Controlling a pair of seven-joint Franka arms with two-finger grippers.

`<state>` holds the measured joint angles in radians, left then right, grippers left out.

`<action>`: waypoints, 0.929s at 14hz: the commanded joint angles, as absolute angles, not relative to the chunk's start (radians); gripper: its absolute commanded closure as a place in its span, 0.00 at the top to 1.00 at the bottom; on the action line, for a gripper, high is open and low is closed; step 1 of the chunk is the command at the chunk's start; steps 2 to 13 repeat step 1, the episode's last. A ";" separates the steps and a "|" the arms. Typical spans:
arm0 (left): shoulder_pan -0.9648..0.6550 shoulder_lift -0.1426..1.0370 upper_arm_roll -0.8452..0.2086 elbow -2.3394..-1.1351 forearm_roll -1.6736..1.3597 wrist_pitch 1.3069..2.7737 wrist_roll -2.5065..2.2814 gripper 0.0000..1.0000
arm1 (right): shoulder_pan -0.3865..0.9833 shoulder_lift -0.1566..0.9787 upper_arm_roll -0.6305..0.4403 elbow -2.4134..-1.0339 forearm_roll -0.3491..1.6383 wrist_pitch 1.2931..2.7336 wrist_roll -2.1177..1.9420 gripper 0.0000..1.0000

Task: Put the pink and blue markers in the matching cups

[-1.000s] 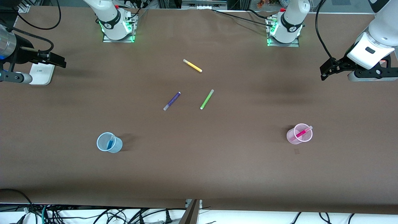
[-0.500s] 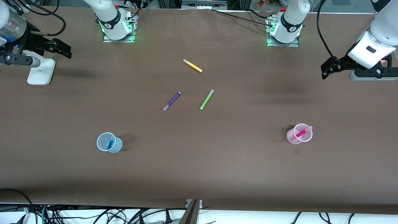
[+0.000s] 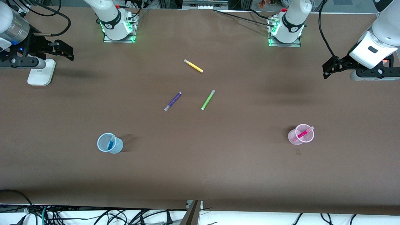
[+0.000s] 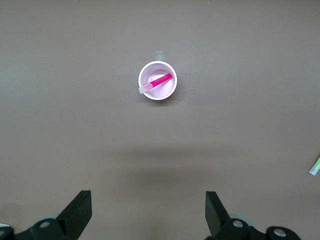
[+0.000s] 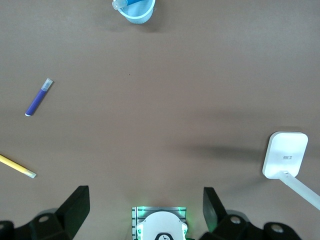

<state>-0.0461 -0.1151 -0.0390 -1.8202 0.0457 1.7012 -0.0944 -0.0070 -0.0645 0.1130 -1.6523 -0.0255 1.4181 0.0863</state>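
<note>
Light blue cup cut off.

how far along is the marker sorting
It looks done: the pink marker stands in the pink cup, the blue marker in the blue cup. Nothing is in hand; the left gripper and right gripper hang open at the table's ends. Nothing appears left.

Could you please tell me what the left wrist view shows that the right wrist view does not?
Only the left wrist view shows the pink cup with the pink marker leaning inside it, the tip of the green pen, and the open left gripper.

Only the right wrist view shows the blue cup holding the blue marker, the purple pen, the yellow pen, a white block, a middle arm's base, and the open right gripper.

Both show the brown table, and each gripper is holding nothing.
</note>
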 commanded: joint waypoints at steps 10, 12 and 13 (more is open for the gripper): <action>-0.048 -0.104 -0.037 -1.790 0.063 1.675 -0.077 1.00 | -0.005 -0.078 0.109 -1.666 -0.032 1.433 0.074 1.00; -0.048 -0.104 -0.037 -1.790 0.063 1.675 -0.077 1.00 | -0.005 -0.078 0.109 -1.666 -0.032 1.433 0.074 1.00; -0.048 -0.104 -0.037 -1.790 0.063 1.675 -0.077 1.00 | -0.005 -0.078 0.109 -1.666 -0.032 1.433 0.074 1.00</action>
